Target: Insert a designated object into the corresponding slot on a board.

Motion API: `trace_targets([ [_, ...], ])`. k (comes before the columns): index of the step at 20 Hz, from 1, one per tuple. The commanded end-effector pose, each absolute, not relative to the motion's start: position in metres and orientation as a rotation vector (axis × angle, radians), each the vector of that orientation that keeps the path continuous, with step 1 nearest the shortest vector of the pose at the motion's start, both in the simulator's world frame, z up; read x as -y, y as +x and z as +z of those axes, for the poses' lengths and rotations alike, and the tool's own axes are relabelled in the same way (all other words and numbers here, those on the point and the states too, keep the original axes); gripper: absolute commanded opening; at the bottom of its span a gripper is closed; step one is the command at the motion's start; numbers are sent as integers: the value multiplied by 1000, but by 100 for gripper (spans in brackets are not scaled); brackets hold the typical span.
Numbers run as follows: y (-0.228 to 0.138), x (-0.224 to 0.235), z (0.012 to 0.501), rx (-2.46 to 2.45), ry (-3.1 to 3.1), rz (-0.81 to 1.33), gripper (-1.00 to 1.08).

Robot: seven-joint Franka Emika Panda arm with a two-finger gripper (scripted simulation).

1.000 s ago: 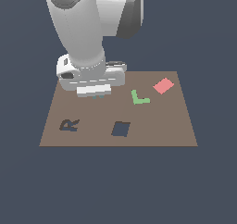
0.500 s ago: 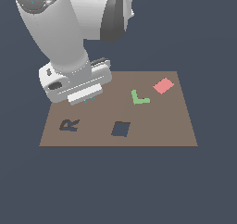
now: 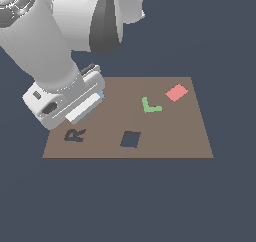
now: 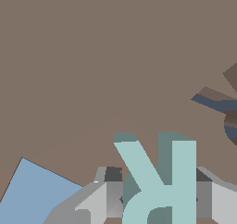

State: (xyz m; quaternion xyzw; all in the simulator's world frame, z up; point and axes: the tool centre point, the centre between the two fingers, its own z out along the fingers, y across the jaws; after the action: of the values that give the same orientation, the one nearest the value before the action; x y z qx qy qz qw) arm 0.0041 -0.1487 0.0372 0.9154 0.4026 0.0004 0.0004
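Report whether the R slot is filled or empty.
Empty: the R-shaped slot shows dark on the board, while the gripper holds the teal R block.

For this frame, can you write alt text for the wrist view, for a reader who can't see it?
A pale teal R-shaped block is held between the gripper fingers above a plain brown board. Part of the dark R-shaped slot shows at one edge, and a blue block lies on the board at a corner.

On the board (image 3: 165,131), the R-shaped slot (image 3: 75,135) lies toward the exterior view's left of the rectangular cutout (image 3: 130,139).
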Motion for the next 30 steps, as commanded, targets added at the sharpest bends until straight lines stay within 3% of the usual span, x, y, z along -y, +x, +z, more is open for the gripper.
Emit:
trace_targets([
  [1,14,155,38,-1400,2811,2,-100],
  [16,65,167,40,-1963,2452,1,-100],
  [30,83,164,40,-2130,2309,0,-100],
])
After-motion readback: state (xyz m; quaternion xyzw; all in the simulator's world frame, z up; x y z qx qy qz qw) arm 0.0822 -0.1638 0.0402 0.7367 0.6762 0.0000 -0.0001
